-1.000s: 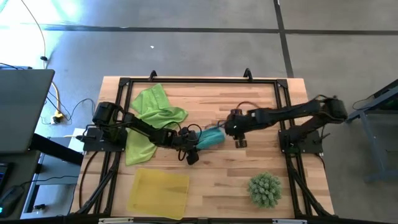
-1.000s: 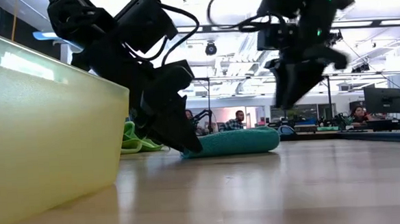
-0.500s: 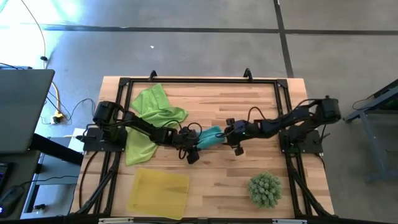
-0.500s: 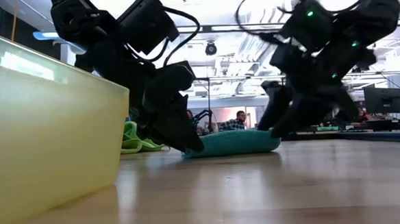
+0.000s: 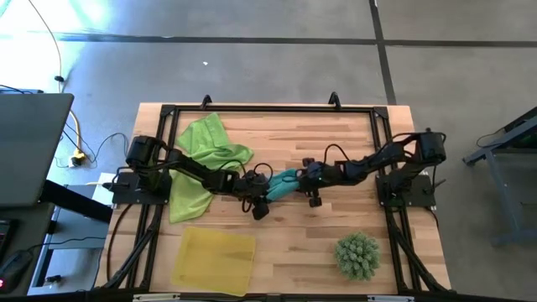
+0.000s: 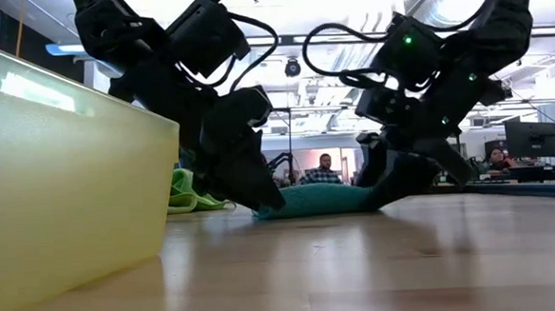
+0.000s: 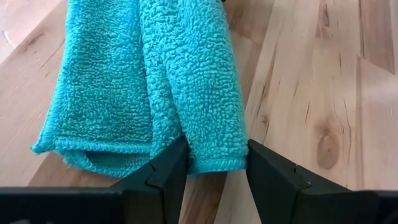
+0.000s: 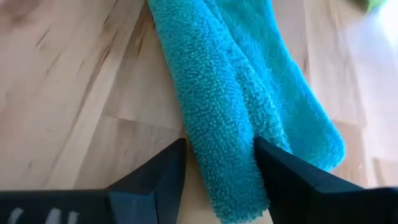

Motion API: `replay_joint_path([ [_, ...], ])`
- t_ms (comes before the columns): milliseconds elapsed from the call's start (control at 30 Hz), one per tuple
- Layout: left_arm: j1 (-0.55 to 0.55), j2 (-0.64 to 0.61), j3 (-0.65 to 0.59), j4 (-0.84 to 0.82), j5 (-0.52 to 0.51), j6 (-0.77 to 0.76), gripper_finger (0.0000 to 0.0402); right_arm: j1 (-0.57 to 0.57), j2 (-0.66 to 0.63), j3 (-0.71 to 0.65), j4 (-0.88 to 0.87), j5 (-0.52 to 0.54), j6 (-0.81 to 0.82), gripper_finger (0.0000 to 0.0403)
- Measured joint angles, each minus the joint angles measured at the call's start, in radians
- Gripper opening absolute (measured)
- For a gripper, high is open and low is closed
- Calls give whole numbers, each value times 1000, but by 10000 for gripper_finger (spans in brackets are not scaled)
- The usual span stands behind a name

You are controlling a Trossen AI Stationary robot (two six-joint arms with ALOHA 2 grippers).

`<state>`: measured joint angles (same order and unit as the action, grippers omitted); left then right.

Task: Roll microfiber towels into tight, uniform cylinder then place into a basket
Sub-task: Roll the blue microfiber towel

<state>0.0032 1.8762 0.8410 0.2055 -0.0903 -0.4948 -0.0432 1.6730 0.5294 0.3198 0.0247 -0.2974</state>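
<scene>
A teal towel [image 5: 285,182], partly rolled, lies on the wooden table between my two grippers. It runs left to right, flat on the wood [image 6: 318,199]. My left gripper [image 5: 267,191] is at its left end, slanting down, shut on the rolled part [image 7: 155,74]. My right gripper [image 5: 302,181] is at its right end, also slanting down, open, with one finger on each side of the roll [image 8: 249,93]. The yellow basket [image 5: 214,260] sits at the near left, by itself. My left gripper pinches the end of the towel's rolled fold [image 7: 214,155] between its two fingers, which lie along the roll. It comes slanting down from the table's left. The towel lies on the table. My right gripper's fingers [image 8: 168,165] stand astride the roll's other end [image 8: 224,155]. Whether they touch it I cannot tell.
A crumpled green towel [image 5: 205,155] lies at the far left, partly under the left arm. A green spiky plant [image 5: 357,256] stands at the near right. The basket's wall [image 6: 60,186] fills the left of the low view. Bare wood lies near the table's front middle.
My right gripper has come down and toward the table's left, from above the towel's right end to the table, and has tipped further away from straight down. Its fingers now stand on either side of the roll. The towel and my left gripper have stayed in place.
</scene>
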Motion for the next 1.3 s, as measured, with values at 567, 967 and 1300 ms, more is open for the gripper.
replay_joint_path([
  [567, -60, -128, -2, -131, -5, 190, 147, -111, 0, 11, -80, -234, 294, 21],
  [967, -98, -79, 15, 115, -269, 356, 147, -180, 8, 240, -524, -433, 335, 10],
  [1300, -50, 59, 15, 137, -261, 203, 146, -199, 8, 283, -590, -440, 341, 12],
])
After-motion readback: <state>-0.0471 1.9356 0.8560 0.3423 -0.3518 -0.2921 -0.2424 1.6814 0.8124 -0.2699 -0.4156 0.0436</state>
